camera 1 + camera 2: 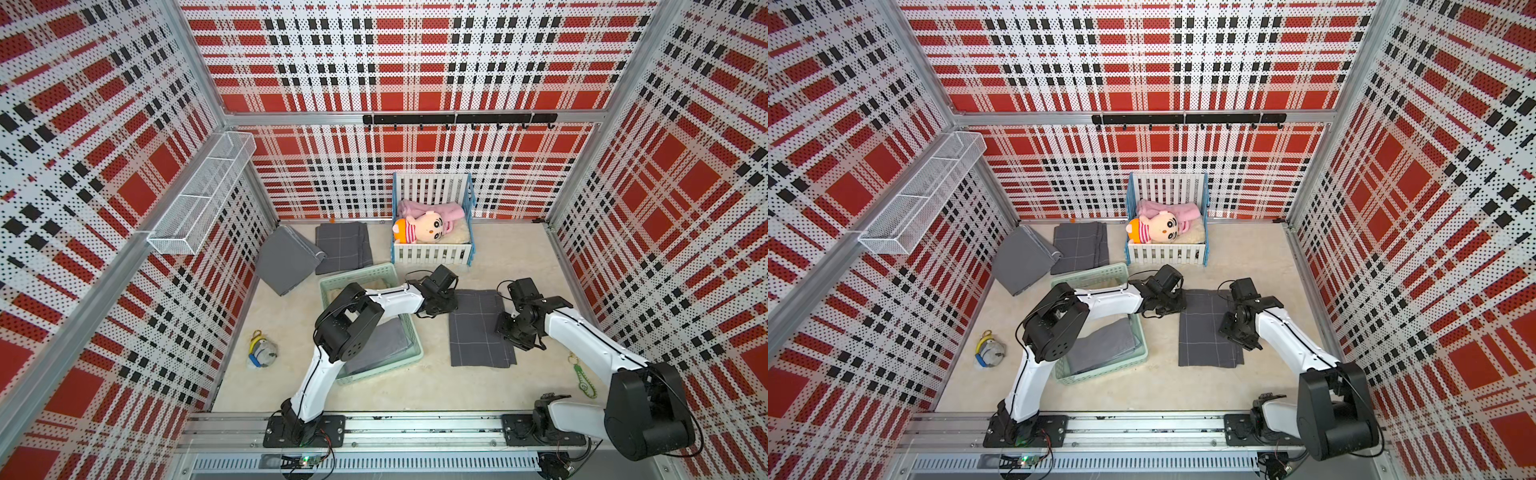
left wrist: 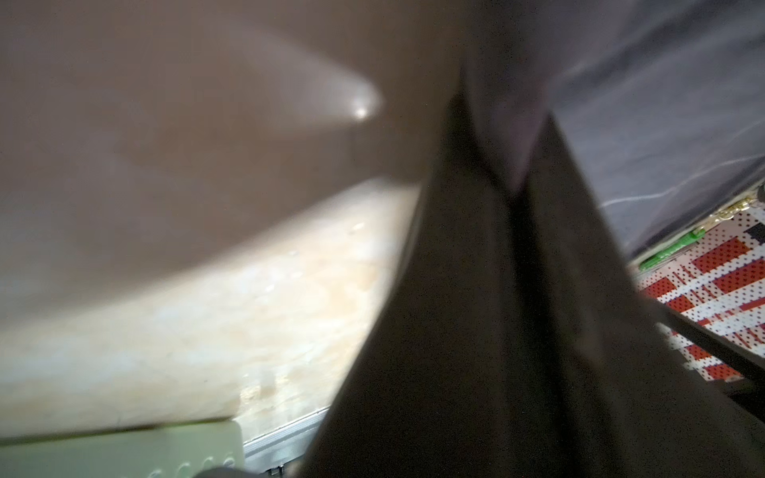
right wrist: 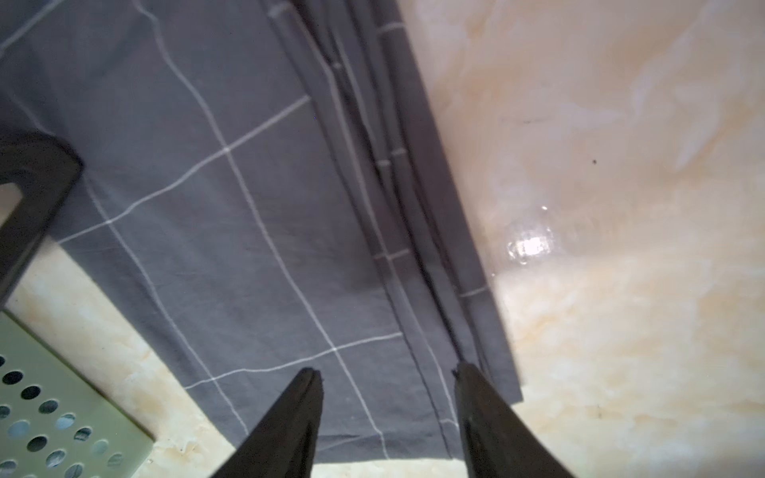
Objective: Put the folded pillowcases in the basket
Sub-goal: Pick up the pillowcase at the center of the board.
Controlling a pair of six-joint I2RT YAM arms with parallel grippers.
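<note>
1. Folded pillowcase (image 1: 478,332), grey with thin white grid lines, lies flat on the counter (image 1: 457,386) between the two grippers; its stacked fold edges run along the side towards the right arm.
2. The left gripper (image 1: 449,308) sits at the pillowcase's far corner on the opposite side; its jaws are pressed together; in the blurred left wrist view a sliver of grey cloth seems pinched between them.
3. The right gripper (image 3: 387,372) stands over the layered long edge with its jaws spread; one tip is above the folds and one is above the top sheet; whether the tips touch the cloth I cannot tell.
4. The basket (image 1: 361,272), mint green with perforated walls, stands just beside the pillowcase on the left arm's side, not touching it; another grey folded cloth (image 1: 382,345) lies inside it.
5. Farther back, a white crib (image 1: 432,253) holds a doll (image 1: 424,228); two more grey cloths (image 1: 343,247) lie near the back left corner.
</note>
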